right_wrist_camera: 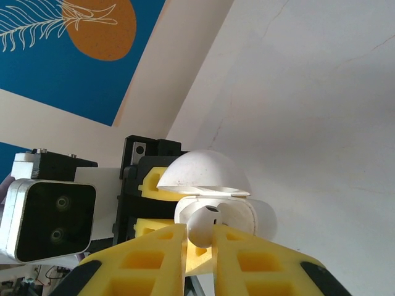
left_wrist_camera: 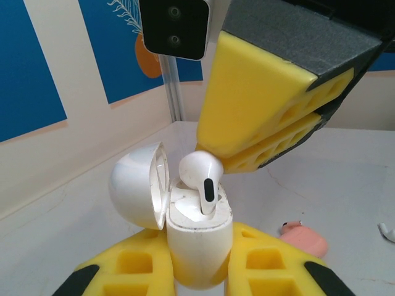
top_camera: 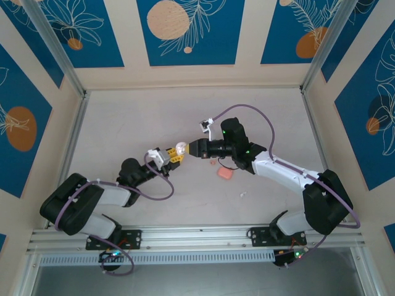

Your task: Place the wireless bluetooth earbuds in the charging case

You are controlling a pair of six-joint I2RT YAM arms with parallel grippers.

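Observation:
My left gripper (left_wrist_camera: 200, 266) is shut on a white charging case (left_wrist_camera: 199, 242), held upright with its domed lid (left_wrist_camera: 134, 190) swung open to the left. A white earbud (left_wrist_camera: 202, 172) stands stem-down in the case's right slot, its head still above the rim. My right gripper (right_wrist_camera: 199, 239) is shut on that earbud (right_wrist_camera: 201, 226), and its yellow fingers (left_wrist_camera: 259, 105) come down from above. In the top view both grippers meet over the table's middle at the case (top_camera: 180, 148). A second small white earbud (top_camera: 242, 195) lies on the table.
A salmon-pink rounded piece (top_camera: 224, 174) lies on the table below the right arm, also visible in the lower right of the left wrist view (left_wrist_camera: 303, 239). The enclosure's patterned walls stand on three sides, with a metal rail (top_camera: 197, 233) along the front.

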